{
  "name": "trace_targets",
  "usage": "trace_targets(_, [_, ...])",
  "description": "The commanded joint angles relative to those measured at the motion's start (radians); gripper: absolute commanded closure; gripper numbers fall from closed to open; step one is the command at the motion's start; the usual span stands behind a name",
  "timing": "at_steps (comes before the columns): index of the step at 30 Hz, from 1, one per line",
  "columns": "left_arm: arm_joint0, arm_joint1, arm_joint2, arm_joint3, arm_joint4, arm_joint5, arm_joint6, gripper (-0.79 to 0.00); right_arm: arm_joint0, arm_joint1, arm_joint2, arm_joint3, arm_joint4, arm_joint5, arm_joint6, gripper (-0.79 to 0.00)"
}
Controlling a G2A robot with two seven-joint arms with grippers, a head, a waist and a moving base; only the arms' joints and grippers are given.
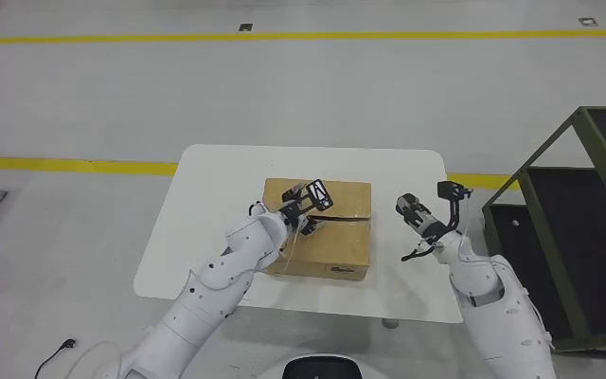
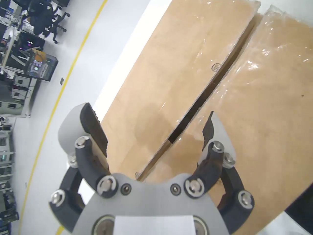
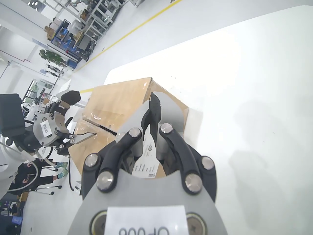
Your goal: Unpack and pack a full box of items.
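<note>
At desk [image 1: 189,265] middle, cardboard box [image 1: 343,248] sits closed — two top flaps meet at dark seam [image 2: 205,94], glossy tape film over them. Likely stiff board, slick where taped; full load inside could make it heavy. Best hold probably flap edge at seam. Left pincer [image 2: 150,118] hovers over seam, fingers spread apart, wrist tipped down. Right pincer [image 3: 153,105] beside box, over desk — fingers together, holding nothing.

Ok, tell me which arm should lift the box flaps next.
Probably left. The left gripper hangs open right over the seam between the closed flaps of the box; the right gripper is shut and off to the box's side, above the table.
</note>
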Motion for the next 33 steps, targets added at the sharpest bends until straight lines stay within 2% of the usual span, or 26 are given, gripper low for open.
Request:
trace_targets(1, [-0.013,-0.006,0.018,0.021,0.031,0.015,0.005,-0.785,-0.006,0.0,-0.002,-0.006,0.002,0.005,-0.001,0.0])
trace_targets(12, [-0.052,-0.03,0.072,0.122,0.179,0.106,0.053,-0.785,-0.013,0.0,-0.008,-0.014,0.009,0.022,-0.003,0.0])
trace_targets(13, [-0.053,-0.032,0.072,0.128,0.18,0.111,0.06,-0.705,-0.013,0.0,-0.009,-0.014,0.009,0.023,-0.003,0.0])
trace_targets(14, [-0.054,-0.033,0.073,0.133,0.183,0.115,0.064,-0.459,-0.014,0.0,-0.01,-0.014,0.01,0.024,-0.003,0.0])
trace_targets(15, [-0.054,-0.035,0.073,0.137,0.186,0.123,0.071,-0.256,-0.014,0.0,-0.011,-0.015,0.011,0.025,-0.003,0.0])
trace_targets(17, [-0.054,-0.038,0.071,0.144,0.182,0.13,0.087,0.0,-0.014,0.0,-0.013,-0.015,0.011,0.027,-0.004,0.0])
trace_targets(23, [-0.05,-0.045,0.047,0.146,0.123,0.095,0.109,0.0,-0.01,0.0,-0.016,-0.016,0.012,0.029,-0.003,0.0])
trace_targets(33, [-0.035,-0.041,0.016,0.124,0.123,0.042,0.111,0.0,0.0,0.001,-0.016,-0.022,0.018,0.026,-0.002,0.0])
